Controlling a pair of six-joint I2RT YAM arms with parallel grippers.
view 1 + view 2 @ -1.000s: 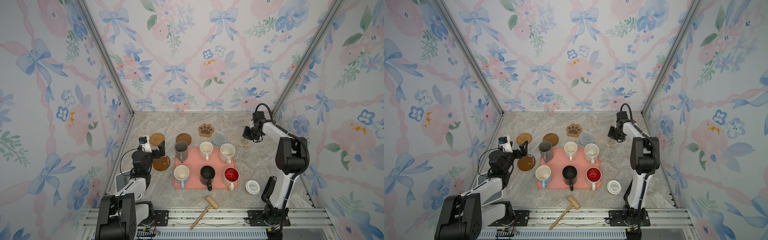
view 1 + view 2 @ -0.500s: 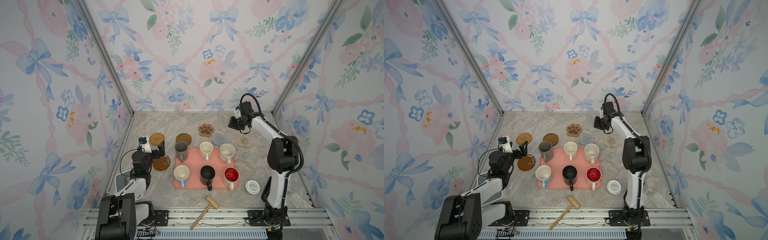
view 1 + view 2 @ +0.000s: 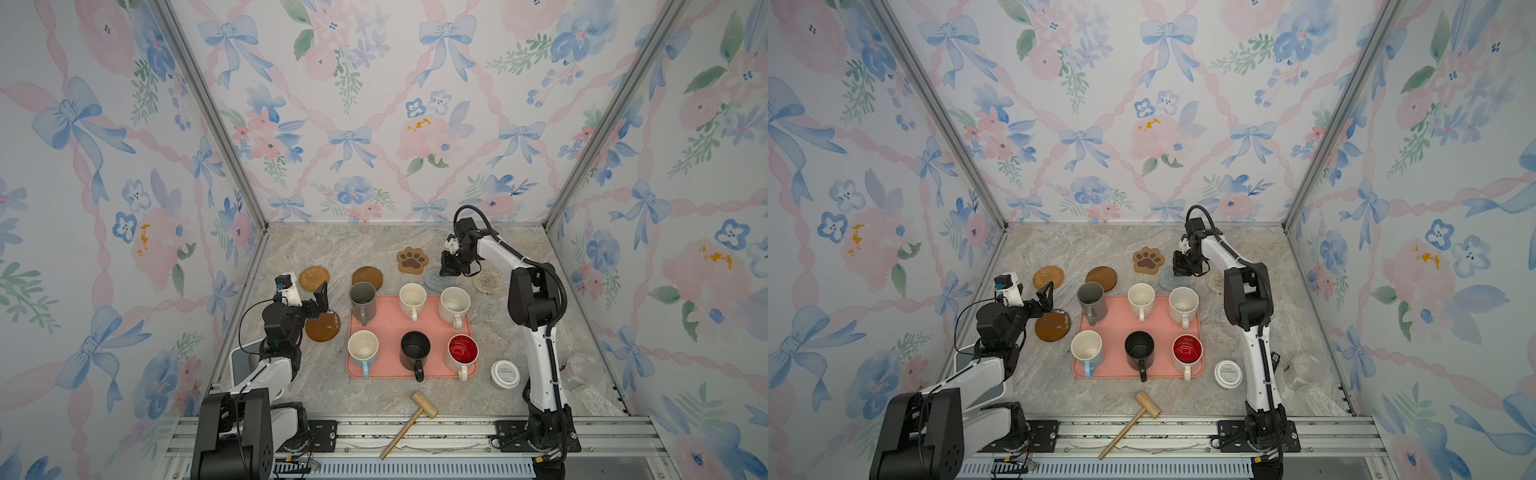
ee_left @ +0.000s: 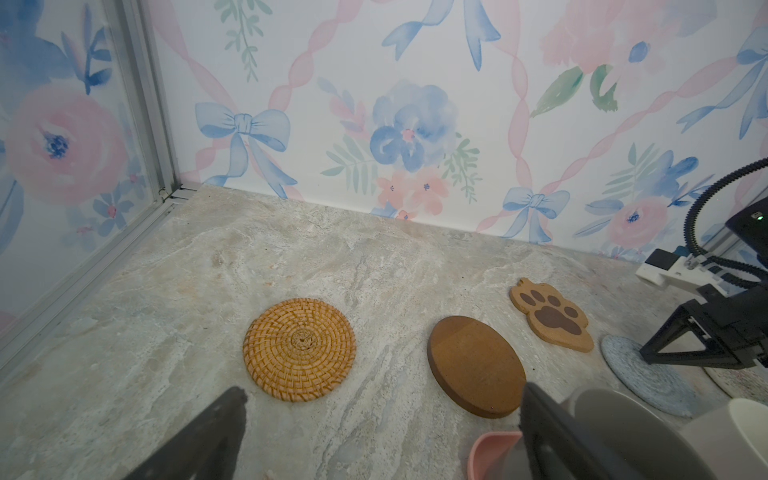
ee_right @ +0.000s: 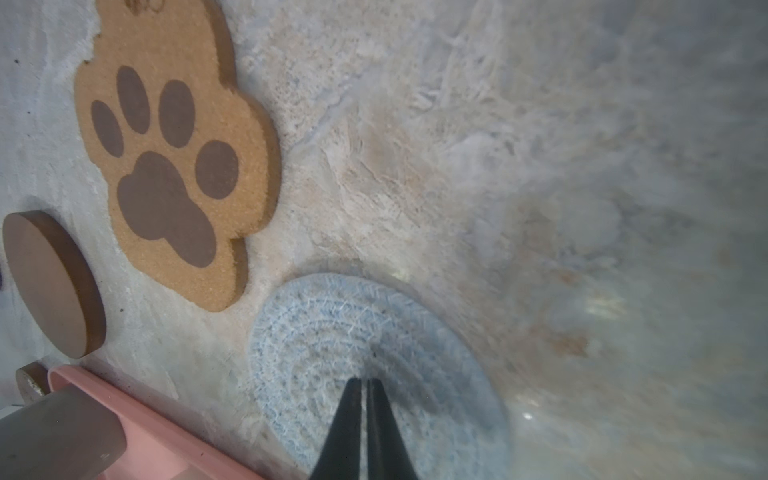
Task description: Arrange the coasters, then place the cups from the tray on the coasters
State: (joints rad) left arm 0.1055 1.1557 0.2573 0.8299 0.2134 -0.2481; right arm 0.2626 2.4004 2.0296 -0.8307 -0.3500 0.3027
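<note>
At lower left in a top view the left pincer [image 3: 323,299] gapes empty by a wooden coaster [image 3: 323,328], six cups [image 3: 363,297] fill the central pink tray [image 3: 390,321], and right of centre the closed, empty right pincer [image 3: 447,272] hovers over the grey-blue coaster [image 3: 433,280].

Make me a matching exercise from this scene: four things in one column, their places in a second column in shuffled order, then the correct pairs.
Things
1. black mug
2. paw-shaped coaster
3. wooden mallet
4. grey mug

Places
A. on the tray, far-left corner
B. off the tray, at the near edge of the table
C. on the tray, middle of the near row
D. flat on the table beyond the tray's far side

Pairs: 1-C, 2-D, 3-B, 4-A
</note>
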